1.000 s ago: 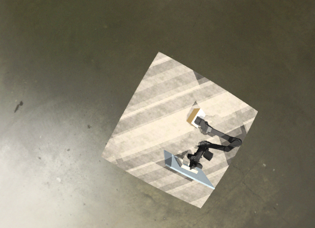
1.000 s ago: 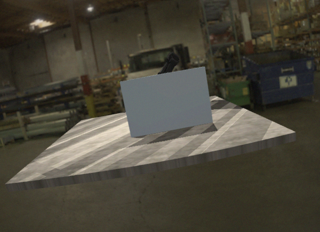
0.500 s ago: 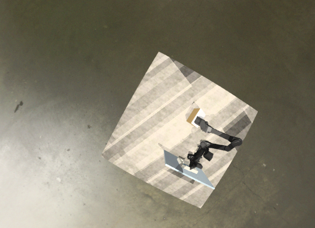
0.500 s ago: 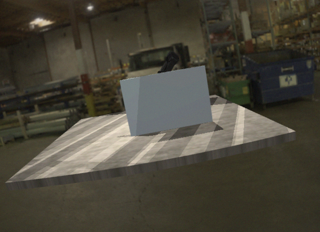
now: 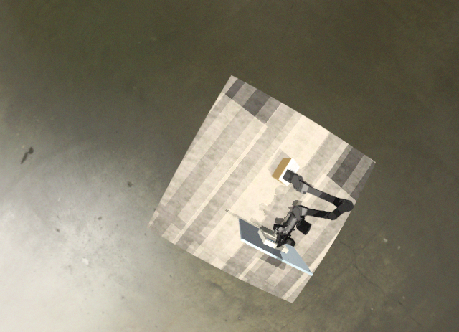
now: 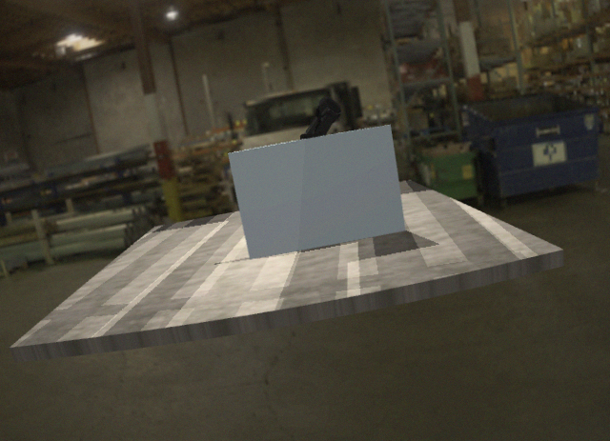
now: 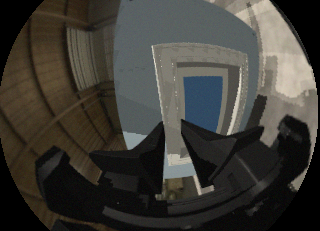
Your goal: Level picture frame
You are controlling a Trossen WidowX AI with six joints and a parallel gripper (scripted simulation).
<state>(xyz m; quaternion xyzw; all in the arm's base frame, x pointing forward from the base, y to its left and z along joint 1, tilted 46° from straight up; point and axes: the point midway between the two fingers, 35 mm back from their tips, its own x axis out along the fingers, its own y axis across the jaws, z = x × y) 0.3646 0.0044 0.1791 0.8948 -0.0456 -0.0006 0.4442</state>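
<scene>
The picture frame is pale, with a grey inner border and a blue picture. It is in front of the blue-grey wall panel. In the wrist view its upper edge slopes down to the right; how far it is from level I cannot tell. My gripper is shut on the frame, with its fingertips at the bar on the left in the wrist view. The screw and the notched strip are hidden. In the exterior view the panel hides the frame and gripper.
The wall panel stands upright on the striped table top. The arm's base sits on a white and tan block on the table. The arm bends out toward the table's right edge in the top view. Shadows fall around the panel.
</scene>
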